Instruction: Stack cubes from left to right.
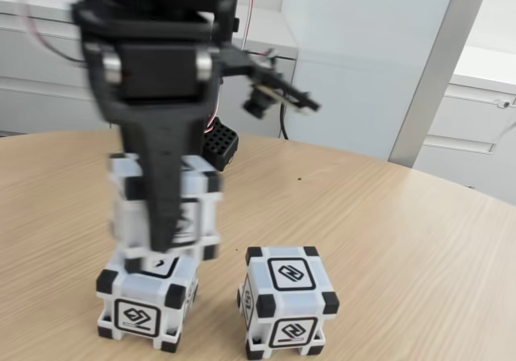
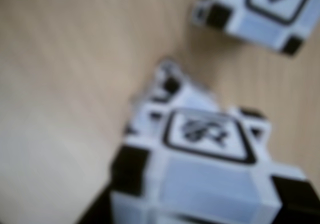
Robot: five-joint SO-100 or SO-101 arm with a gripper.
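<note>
Cube in my gripper [image 1: 161,240]: the held cube [image 1: 173,208] sits clenched between my fingers just above the lower cube [image 1: 149,300], in the fixed view, so close that I cannot tell whether the two touch. The third cube [image 1: 289,300] stands on the table to the right of that pair, apart from it. In the wrist view the held cube [image 2: 200,174] is large and blurred, a corner of the lower cube [image 2: 167,84] peeks out beyond it, and the third cube [image 2: 265,9] lies near the top edge.

My worry is alignment. The held cube looks shifted a little off the lower one's centre, and the blur suggests I am moving; if I let go while off-square, I judge the corner blocks could miss their seats and the cube tip or slide off. Pressing down crooked could also shove the lower cube sideways.

The table [image 1: 387,232] is pale wood grain with a rounded edge. Behind it are light grey cabinets [image 1: 355,63], and a small black perforated block [image 1: 219,146] rests on the table.
</note>
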